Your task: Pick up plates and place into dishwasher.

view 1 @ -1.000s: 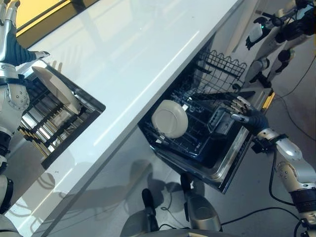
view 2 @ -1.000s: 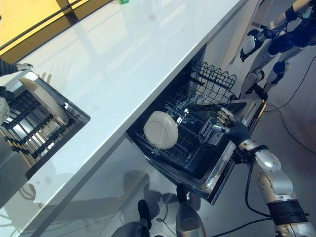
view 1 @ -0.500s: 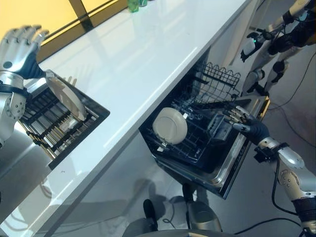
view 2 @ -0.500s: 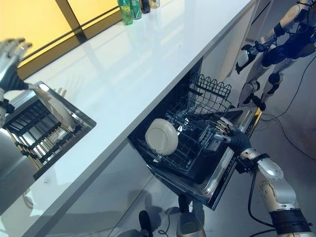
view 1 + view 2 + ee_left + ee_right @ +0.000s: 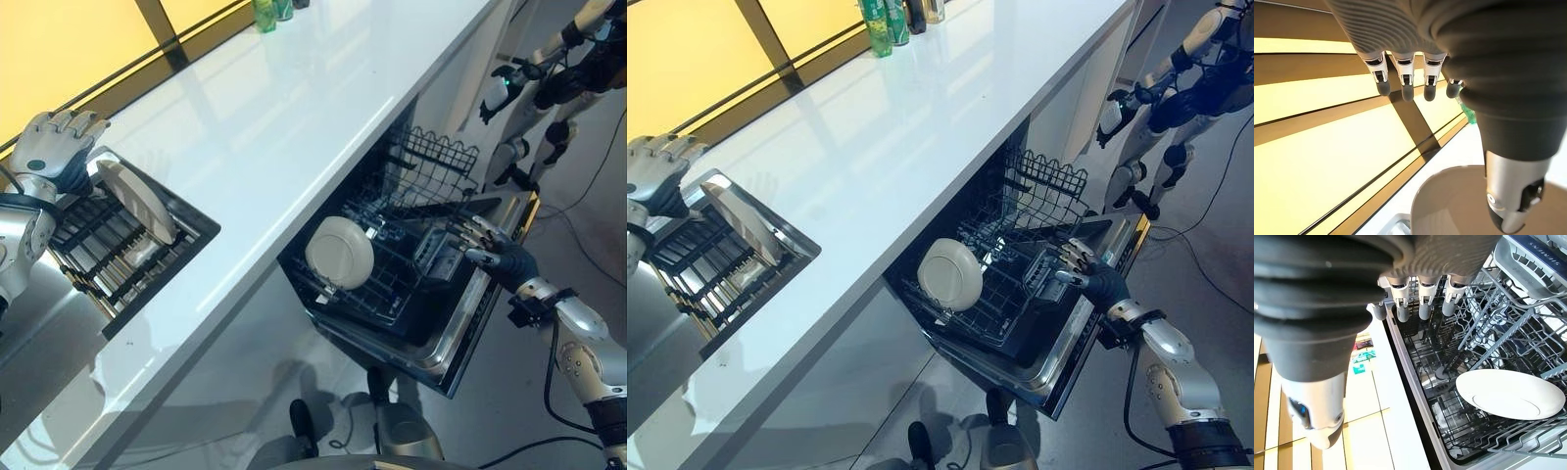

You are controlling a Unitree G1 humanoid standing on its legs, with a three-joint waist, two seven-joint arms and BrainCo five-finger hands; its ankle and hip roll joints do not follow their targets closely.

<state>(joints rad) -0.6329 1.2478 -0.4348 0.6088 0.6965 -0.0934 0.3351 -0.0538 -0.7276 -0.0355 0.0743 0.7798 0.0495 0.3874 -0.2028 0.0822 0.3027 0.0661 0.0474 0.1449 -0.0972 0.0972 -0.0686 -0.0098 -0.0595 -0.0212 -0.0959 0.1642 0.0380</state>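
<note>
Left hand [image 5: 54, 147] lowered toward sink plate [image 5: 137, 201]; fingers open, empty | right hand [image 5: 490, 250] fingers open

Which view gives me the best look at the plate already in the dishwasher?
The right wrist view: the plate shows large, lying tilted in the lower rack, with the right hand open above and not touching it. Both eye views show it smaller, standing in the rack. The left wrist view shows a different plate under the left hand.
</note>
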